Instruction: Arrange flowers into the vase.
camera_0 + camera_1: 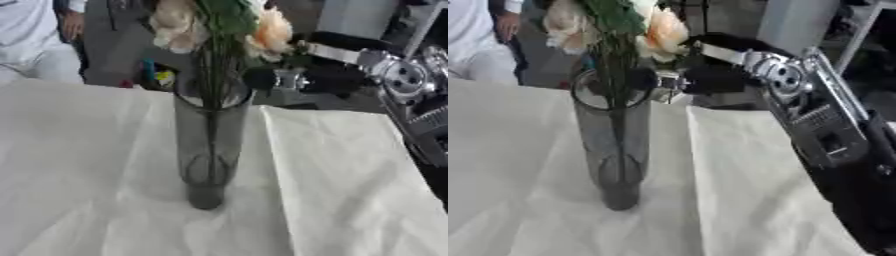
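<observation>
At the centre of the frame the tall smoky glass vase (207, 150) stood upright on the white cloth (341, 185), its base well in from every edge of the table, with open cloth to the left, right and front of it. I had the flowers (662, 27), cream and peach blooms on dark green stems, already standing in the vase, the heads above its rim at the top of the frame. My right hand (715, 77) reached in from the upper right, just beside the rim and the stems; I could not tell how far its fingers were open or whether they held anything. The right arm (824, 135) slanted down the right side, taking most of the room there. The cloth was creased, with a fold running down the middle. Beyond the far edge were grey floor and clutter I could not make out.
</observation>
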Tool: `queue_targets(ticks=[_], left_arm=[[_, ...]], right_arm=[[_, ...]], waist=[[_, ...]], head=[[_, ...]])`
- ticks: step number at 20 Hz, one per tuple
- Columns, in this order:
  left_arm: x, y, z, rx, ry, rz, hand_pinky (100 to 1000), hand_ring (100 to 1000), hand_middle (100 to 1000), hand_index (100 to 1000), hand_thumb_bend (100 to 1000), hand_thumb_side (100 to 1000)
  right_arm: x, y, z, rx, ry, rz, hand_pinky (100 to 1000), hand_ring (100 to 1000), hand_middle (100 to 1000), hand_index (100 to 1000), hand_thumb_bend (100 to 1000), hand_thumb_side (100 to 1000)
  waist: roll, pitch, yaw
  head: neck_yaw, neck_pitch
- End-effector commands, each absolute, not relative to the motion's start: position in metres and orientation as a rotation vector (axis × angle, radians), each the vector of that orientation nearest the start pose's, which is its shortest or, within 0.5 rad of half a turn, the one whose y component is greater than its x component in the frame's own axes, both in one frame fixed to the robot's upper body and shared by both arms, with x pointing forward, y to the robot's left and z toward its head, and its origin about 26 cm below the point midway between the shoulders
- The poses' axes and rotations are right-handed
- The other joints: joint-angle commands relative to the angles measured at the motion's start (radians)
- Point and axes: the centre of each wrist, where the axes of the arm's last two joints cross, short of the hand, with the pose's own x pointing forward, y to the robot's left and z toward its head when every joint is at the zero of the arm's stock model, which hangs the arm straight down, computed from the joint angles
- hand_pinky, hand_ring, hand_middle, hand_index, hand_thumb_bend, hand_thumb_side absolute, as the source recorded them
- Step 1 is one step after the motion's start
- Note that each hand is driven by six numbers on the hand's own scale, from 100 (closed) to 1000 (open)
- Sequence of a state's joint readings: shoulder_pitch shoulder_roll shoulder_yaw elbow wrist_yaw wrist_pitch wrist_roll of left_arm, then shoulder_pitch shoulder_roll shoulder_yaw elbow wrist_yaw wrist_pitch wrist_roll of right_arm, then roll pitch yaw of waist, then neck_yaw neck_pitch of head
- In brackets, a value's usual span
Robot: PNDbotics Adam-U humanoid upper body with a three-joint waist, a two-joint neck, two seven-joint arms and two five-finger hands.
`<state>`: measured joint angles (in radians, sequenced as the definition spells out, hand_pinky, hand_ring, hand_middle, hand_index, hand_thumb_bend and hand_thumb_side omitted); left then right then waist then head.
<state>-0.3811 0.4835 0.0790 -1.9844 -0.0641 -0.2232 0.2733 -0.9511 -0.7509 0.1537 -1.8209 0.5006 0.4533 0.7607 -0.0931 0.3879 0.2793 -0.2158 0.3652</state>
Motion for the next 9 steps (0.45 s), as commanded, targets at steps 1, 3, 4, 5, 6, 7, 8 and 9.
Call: queue_targets(ticks=[1,3,4,5,6,7,8,9], left_arm=[[0.300,0.300,0.255,-0.704,3.474,0.308,766,828,838,923,100,953],[0.300,0.301,0.255,-0.708,3.473,0.303,766,828,838,923,100,952],[0.299,0.301,0.255,-0.709,3.473,0.300,766,828,838,923,100,952],[0.299,0.301,0.255,-0.710,3.472,0.299,766,829,839,923,100,952],[0.299,0.301,0.255,-0.711,3.472,0.299,766,829,839,923,100,952],[0.299,0.301,0.255,-0.711,3.472,0.299,766,829,839,923,100,952],[0.299,0.301,0.255,-0.711,3.472,0.299,766,829,838,923,100,952],[0.299,0.301,0.255,-0.713,3.472,0.298,766,829,839,923,100,952]], right_arm=[[0.311,-0.252,0.405,-0.893,-1.635,1.296,906,958,910,974,855,1000],[0.308,-0.256,0.404,-0.903,-1.635,1.283,905,955,908,973,855,1000],[0.307,-0.258,0.404,-0.907,-1.635,1.276,904,955,908,973,855,1000],[0.305,-0.260,0.403,-0.911,-1.635,1.271,904,954,908,973,855,1000],[0.304,-0.262,0.402,-0.914,-1.635,1.266,904,954,907,973,855,1000],[0.303,-0.263,0.401,-0.917,-1.633,1.262,904,953,907,973,859,1000],[0.302,-0.265,0.400,-0.918,-1.631,1.256,903,950,904,972,859,1000],[0.300,-0.268,0.399,-0.918,-1.633,1.247,901,947,901,971,857,1000]], waist=[[0.026,-0.041,0.000],[0.028,-0.042,-0.001],[0.029,-0.042,-0.002],[0.030,-0.042,-0.003],[0.031,-0.043,-0.003],[0.032,-0.043,-0.004],[0.034,-0.043,-0.005],[0.036,-0.043,-0.006]], head=[[0.005,0.000],[0.007,0.001],[0.008,0.002],[0.009,0.003],[0.010,0.004],[0.011,0.006],[0.013,0.008],[0.016,0.010]])
